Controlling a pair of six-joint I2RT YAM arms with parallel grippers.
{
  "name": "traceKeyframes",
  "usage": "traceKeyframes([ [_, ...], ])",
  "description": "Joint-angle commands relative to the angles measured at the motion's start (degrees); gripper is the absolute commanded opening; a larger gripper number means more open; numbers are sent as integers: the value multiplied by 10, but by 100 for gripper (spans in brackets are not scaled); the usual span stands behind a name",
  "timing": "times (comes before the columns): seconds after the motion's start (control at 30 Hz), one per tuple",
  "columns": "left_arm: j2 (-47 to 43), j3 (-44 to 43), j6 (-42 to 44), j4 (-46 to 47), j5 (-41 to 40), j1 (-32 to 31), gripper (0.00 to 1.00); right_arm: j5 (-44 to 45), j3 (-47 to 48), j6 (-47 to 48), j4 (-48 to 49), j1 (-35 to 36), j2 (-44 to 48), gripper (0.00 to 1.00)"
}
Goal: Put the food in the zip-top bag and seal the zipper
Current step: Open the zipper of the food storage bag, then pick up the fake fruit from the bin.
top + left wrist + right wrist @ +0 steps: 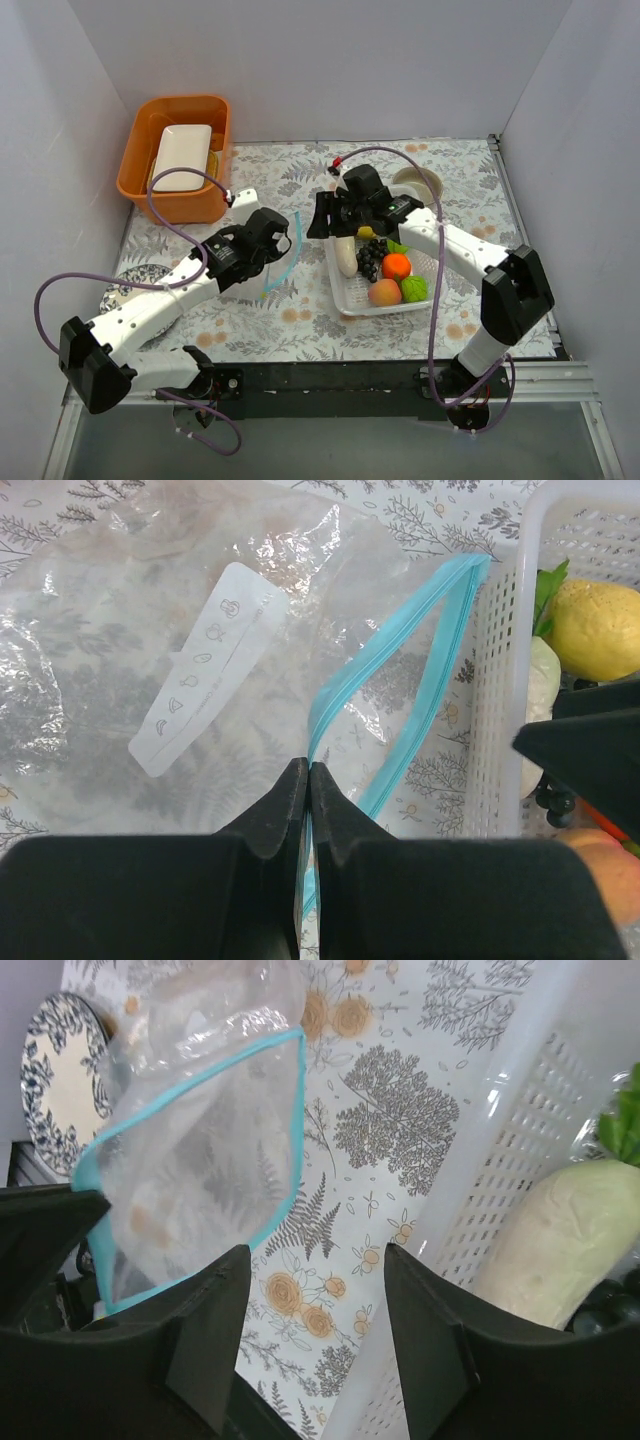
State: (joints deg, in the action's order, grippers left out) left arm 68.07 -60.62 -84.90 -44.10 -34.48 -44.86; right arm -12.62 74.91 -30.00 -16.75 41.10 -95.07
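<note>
now pinching the zipper [400, 660] in the left gripper [308, 780], zip-top bag [150, 600] gaping toward the basket [510, 1160]; spread wide on the right gripper [315, 1300], hovering between both, closest to the food's white oblong [560, 1230], lying lengthwise along the basket wall.

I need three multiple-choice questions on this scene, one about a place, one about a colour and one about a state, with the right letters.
1. Where is the lemon? A in the white perforated basket; B in the orange tub; C on the patterned plate.
2. Which colour is the zipper? A red; B teal; C black.
3. How is the left gripper? A wide open; B shut on the mouth of the zip-top bag; C holding the lemon.
Answers: 1 A, it lies behind the basket's wall; 2 B, the strip along the bag's mouth is teal; 3 B, its jaws meet with the strip between them.
</note>
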Motion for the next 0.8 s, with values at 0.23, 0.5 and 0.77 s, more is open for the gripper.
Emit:
traceKeyframes([
  [0.23,-43,39,-5,57,41,7,0,110,-94,20,-36,-60,125,67],
  [0.5,-66,59,14,87,67,24,0,57,-141,24,-52,-136,137,69],
  [0.77,-92,88,34,129,129,67,0,-15,-148,71,-11,-143,126,77],
])
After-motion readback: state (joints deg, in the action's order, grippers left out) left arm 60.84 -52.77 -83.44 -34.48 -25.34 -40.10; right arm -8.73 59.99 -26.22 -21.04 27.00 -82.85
